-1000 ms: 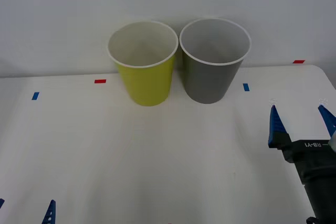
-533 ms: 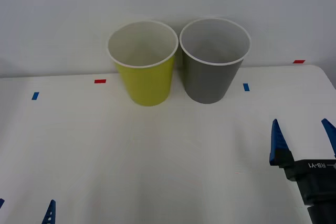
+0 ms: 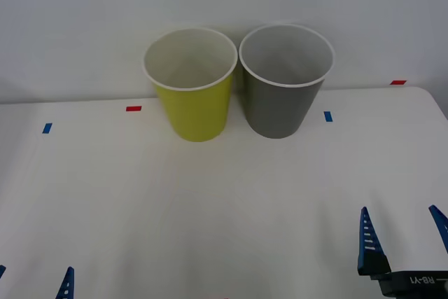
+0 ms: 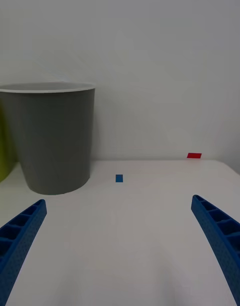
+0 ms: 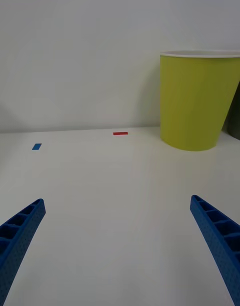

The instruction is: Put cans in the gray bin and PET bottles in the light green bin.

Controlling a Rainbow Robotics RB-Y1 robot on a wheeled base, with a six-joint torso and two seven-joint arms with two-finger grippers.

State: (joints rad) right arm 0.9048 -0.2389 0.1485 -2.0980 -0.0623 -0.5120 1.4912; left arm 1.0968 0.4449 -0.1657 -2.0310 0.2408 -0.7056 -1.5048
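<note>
Standing side by side at the far edge of the table (image 3: 210, 229), the light green bin (image 3: 192, 106) and the gray bin (image 3: 283, 99) sit upright and nearly touching, green on the robot's left, gray on its right. From where I'm looking both insides look pale and I can't spot a can or bottle anywhere on the white tabletop, so I honestly can't tell if the sorting is finished or if stuff is waiting somewhere out of sight.

The right gripper (image 3: 402, 232) hangs well above the near right corner of the table with its blue fingers spread wide and nothing between them. The left gripper (image 5: 120, 246) is parked at the near left corner, fingers apart too, empty as well.

What could go sideways, in my opinion: those two bins are so close together that any drop aimed near the shared rims could bounce into the wrong one, and a can in the green bin wrecks the sort. They also look light, so an arm swinging in at rim height might clip one and tip or shove it back against the wall. The little tape marks, like the blue one (image 3: 327, 115) just beside the gray bin and the red one (image 3: 133, 108) near the green, aren't targets either.
</note>
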